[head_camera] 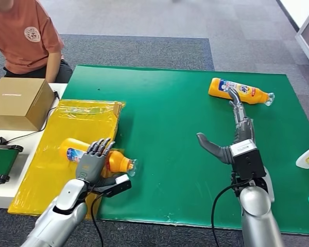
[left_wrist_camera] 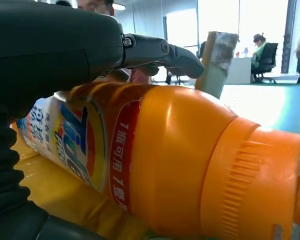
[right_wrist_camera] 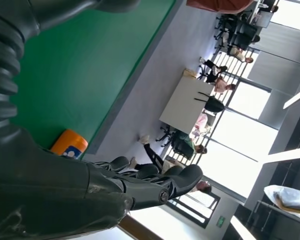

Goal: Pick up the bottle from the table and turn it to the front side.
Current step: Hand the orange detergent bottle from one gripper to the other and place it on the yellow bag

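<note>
Two bottles lie sideways: left hand (head_camera: 93, 160) seemingly cups the near bottle (head_camera: 118, 161), neck pointing right; right hand (head_camera: 238, 128), open, fingertips well above the far bottle (head_camera: 238, 91).

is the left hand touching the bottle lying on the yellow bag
Cannot tell. In the head view the left hand overlaps the bottle; in the left wrist view its fingers arch over it, neither contact nor gap plain.
</note>
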